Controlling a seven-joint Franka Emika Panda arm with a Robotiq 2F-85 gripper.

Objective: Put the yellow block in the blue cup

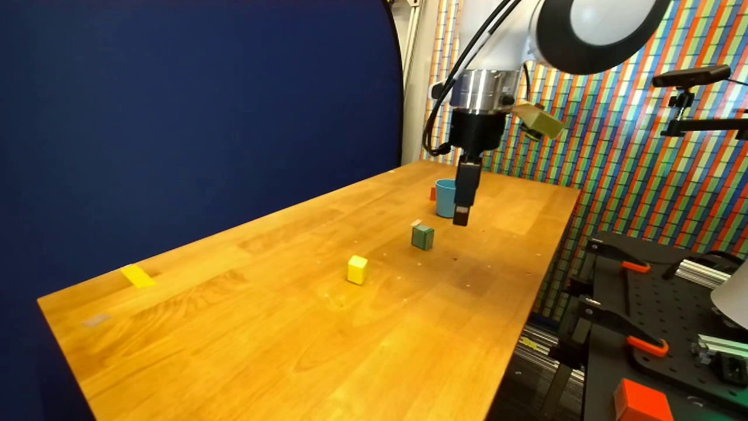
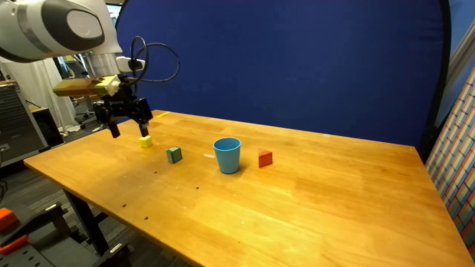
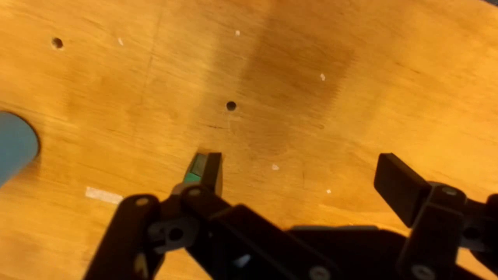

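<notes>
"Two black fingers (image 2: pixel 143 129) stand apart, gripping nothing, at the left of an exterior view; they belong to the gripper (image 2: pixel 130 135)," says Ana.

"And the yellow block (image 2: pixel 145 142)?" asks Ben.

"Next rightward, on the table (image 2: pixel 297 222), about four o'clock from the fingers. That closeness probably misleads: the wrist view shows no yellow block, so it likely sits toward that view's six o'clock, masked by the gripper or off the edge. The coming move turns on that sideways offset, before any lowering."

"Its long axis?"

"None clear; it looks nearly cubic, so either pair of faces should do."

"Further right?"

"The green block (image 2: pixel 174 155), at four o'clock from the yellow block; then the blue cup (image 2: pixel 228 159), upright, just past three; last, the red block (image 2: pixel 265 158), at the cup's three o'clock."
</notes>
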